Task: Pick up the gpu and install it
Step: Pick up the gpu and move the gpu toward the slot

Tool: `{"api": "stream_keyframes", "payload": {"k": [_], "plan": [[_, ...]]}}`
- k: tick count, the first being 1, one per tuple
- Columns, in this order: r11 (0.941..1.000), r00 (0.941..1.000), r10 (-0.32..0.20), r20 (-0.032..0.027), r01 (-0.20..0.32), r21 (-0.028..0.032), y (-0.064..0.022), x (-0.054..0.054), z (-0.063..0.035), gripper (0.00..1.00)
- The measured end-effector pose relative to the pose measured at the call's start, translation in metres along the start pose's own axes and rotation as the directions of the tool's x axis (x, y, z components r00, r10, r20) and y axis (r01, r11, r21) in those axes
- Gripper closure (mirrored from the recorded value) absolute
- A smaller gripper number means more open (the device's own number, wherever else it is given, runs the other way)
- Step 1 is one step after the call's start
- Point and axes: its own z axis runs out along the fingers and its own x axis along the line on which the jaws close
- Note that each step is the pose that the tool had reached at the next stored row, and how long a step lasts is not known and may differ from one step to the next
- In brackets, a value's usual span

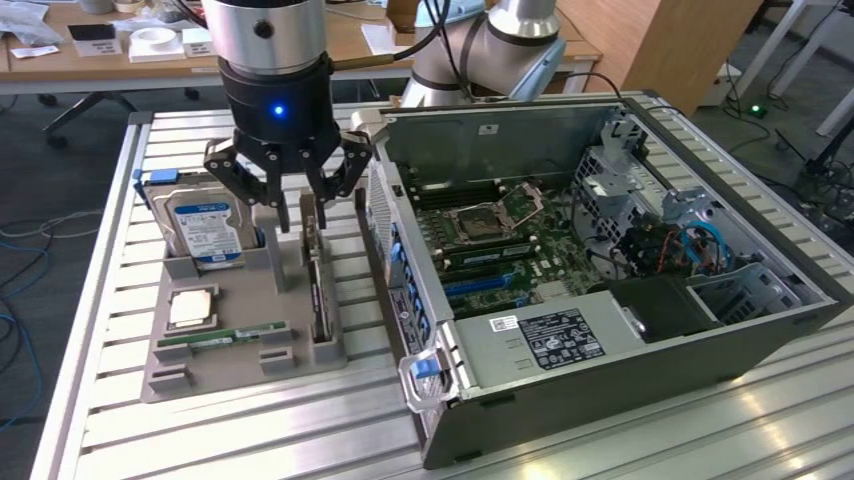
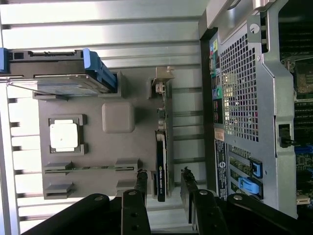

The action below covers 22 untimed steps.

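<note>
The gripper (image 2: 164,188) is spread, one finger on each side of the gpu (image 2: 160,164), with a gap on both sides. The gpu stands on its edge in the grey tray (image 1: 234,380) on the desk (image 1: 174,440) (a hard drive (image 1: 203,230) stands there too). Further, just beside the tray, lies the open computer case (image 1: 601,400).

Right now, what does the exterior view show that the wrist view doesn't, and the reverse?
Exterior view: the case's drive cage with blue cables, the arm and desks behind. Wrist view: the case's perforated rear panel, face-on. Both: open jaws poised over the gpu, which stands on edge in the grey tray with the hard drive and CPU.
</note>
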Motion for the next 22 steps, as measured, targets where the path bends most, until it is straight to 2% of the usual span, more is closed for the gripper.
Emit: {"api": "stream_keyframes", "payload": {"k": [11,22], "plan": [[1.0000,1.0000,0.000,0.0001,0.000,0.0000,-0.0001,0.000,0.0021,0.58],[1.0000,1.0000,0.000,0.0001,0.000,0.0001,-0.0005,0.000,0.0110,0.58]]}}
